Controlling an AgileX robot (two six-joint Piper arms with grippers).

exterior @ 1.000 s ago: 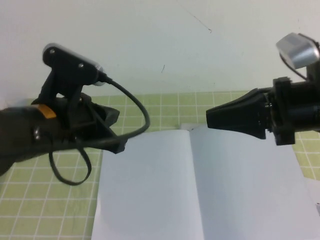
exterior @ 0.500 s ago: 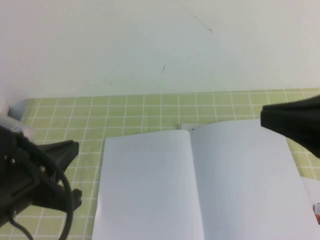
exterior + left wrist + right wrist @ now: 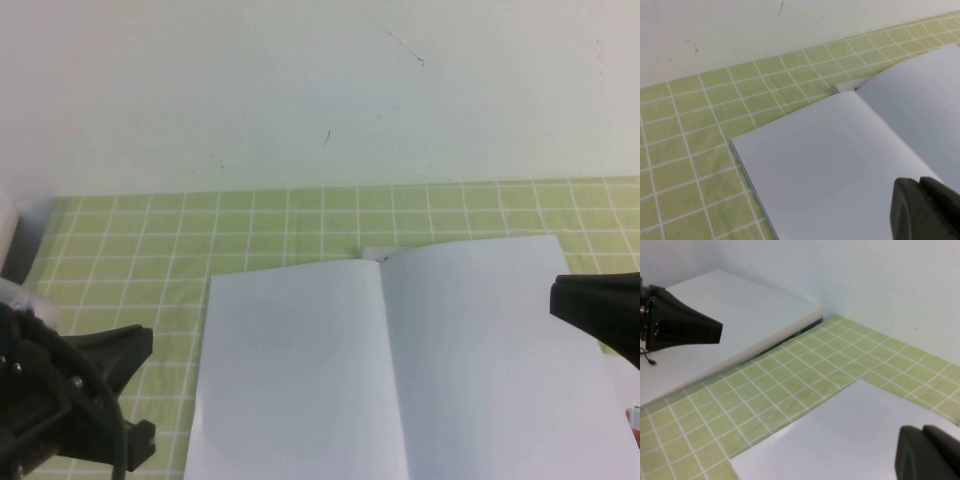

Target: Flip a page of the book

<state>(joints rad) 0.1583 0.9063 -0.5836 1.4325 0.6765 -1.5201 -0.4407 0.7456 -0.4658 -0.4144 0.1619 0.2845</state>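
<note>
The book (image 3: 380, 370) lies open on the green grid mat, both facing pages blank white; no rover print shows. It also shows in the left wrist view (image 3: 830, 150) and the right wrist view (image 3: 850, 435). My left gripper (image 3: 148, 342) is shut and empty at the lower left, off the book's left edge; in its wrist view the left gripper (image 3: 920, 184) hangs above the left page. My right gripper (image 3: 555, 296) is shut and empty over the right page's outer edge; it also shows in its wrist view (image 3: 922, 432).
The green grid mat (image 3: 280, 220) runs back to a white wall. A sliver of printed paper (image 3: 370, 253) peeks out behind the spine's top. A scrap of red-orange picture (image 3: 634, 418) shows at the right edge. A white raised ledge (image 3: 765, 310) lies beyond the mat.
Both arms have pulled back from above the book: the left dropped to the lower left, the right moved right and down. The book has not moved.
</note>
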